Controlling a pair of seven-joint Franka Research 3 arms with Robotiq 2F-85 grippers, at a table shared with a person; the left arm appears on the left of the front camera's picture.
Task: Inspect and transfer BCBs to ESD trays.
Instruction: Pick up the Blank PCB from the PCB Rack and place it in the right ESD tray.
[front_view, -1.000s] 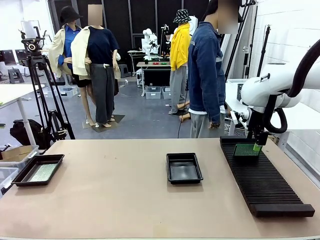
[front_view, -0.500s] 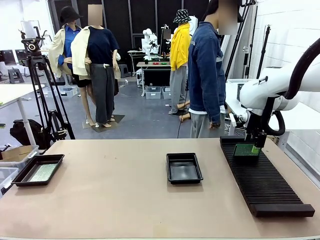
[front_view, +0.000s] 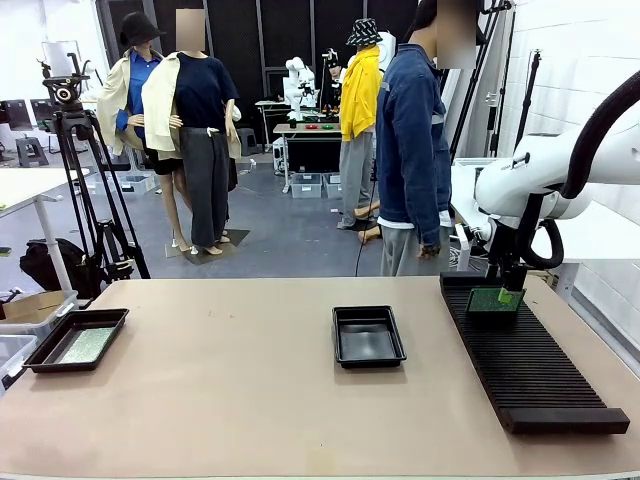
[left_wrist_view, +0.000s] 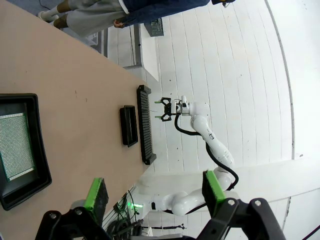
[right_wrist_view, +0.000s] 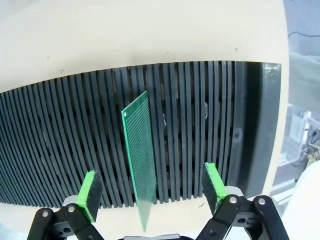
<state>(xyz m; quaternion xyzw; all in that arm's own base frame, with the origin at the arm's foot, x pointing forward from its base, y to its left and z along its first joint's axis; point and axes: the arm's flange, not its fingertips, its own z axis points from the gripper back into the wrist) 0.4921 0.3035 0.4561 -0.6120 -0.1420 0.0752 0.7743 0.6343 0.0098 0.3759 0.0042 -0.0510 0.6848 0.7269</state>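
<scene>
Green BCB stands edge-up in the rack, mid-frame, untouched between the wide jaws of the right gripper; left gripper gapes empty too.

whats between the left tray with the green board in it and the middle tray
Nothing. In the front view, the table between the left tray and the middle tray is bare.

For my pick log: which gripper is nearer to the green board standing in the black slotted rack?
Right. The right gripper hangs open just above the board, a pad on each side; the left gripper is far off at the table's other end, near a tray.
</scene>
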